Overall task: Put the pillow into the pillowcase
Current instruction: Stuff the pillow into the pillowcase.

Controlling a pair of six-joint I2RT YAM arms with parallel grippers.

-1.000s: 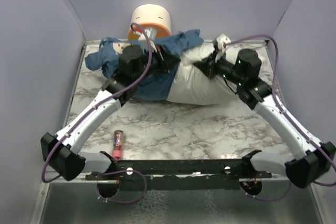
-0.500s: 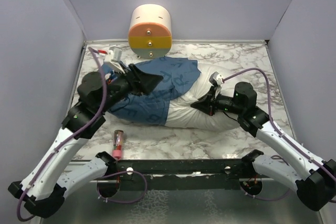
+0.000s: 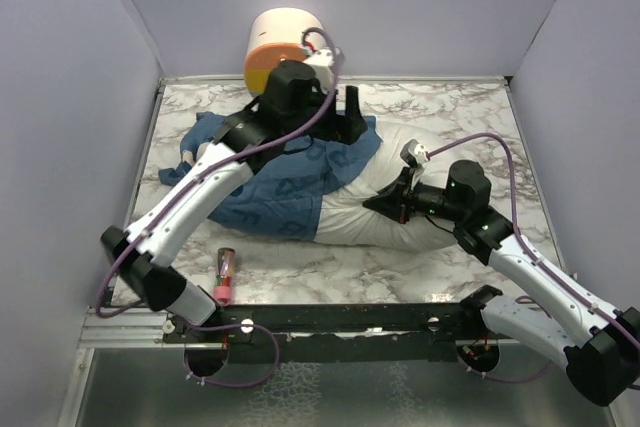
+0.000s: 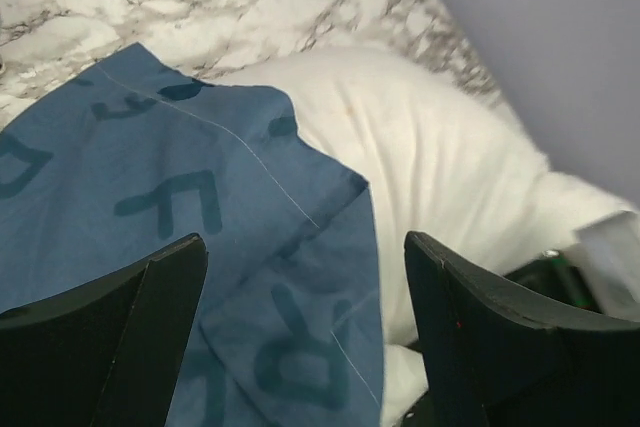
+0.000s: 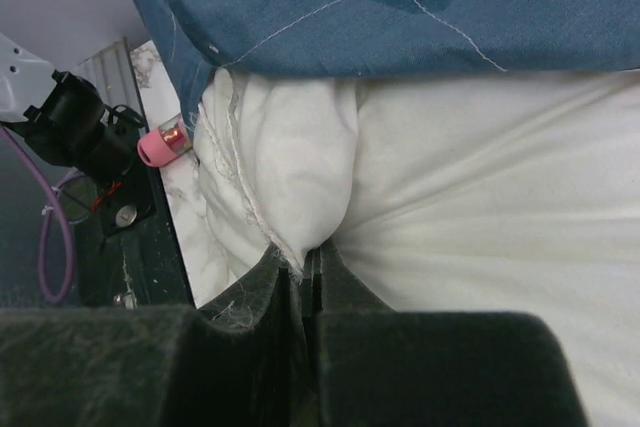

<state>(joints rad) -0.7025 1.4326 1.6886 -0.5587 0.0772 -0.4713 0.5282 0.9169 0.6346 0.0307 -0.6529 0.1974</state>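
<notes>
Ok, top cam: pillowcase (image 3: 285, 192) lies over left part of pillow (image 3: 365, 225), mid-table; L gripper (image 3: 350, 119) hovers at cloth's far edge. L wrist cam: jaws wide apart, nothing between. R wrist cam only: R gripper (image 5: 308, 265) pinched tight on pillow seam.

pillow (image 3: 362, 219) end — under pillowcase (image 3: 285, 197), cylinder (image 3: 272, 29) part-hidden

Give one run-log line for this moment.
left gripper: open over blue printed cloth pillowcase | right gripper: shut on plump white fabric pillow | pillow: partly covered
</notes>
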